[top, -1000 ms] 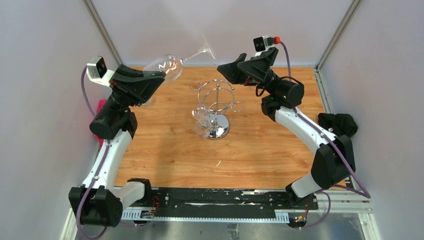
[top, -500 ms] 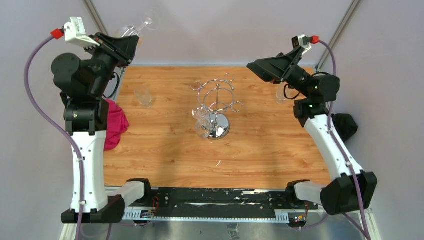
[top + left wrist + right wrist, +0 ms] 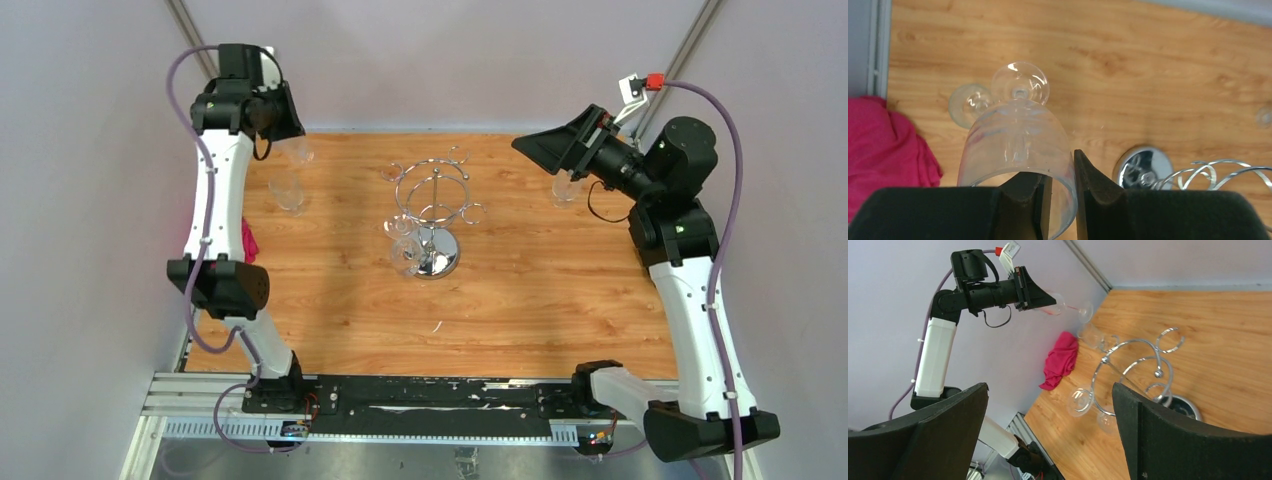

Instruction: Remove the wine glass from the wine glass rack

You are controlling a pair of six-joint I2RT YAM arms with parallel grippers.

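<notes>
Clear wine glass [image 3: 1015, 130] is off the rack [image 3: 440, 258], pinched at its bowl rim in your left gripper [image 3: 1060, 186] above the tabletop [image 3: 540, 290], far-left corner. Lower it straight, foot first, beside the standing glass [image 3: 968, 102]; right gripper [image 3: 1050, 410] wide, empty.

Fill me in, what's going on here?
The left gripper is shut on a wine glass, pinching its bowl rim and holding it in the air over the far-left corner of the table, clear of the wine glass rack. The right gripper is open and empty, raised at the far right. One more glass hangs on the rack.
</notes>
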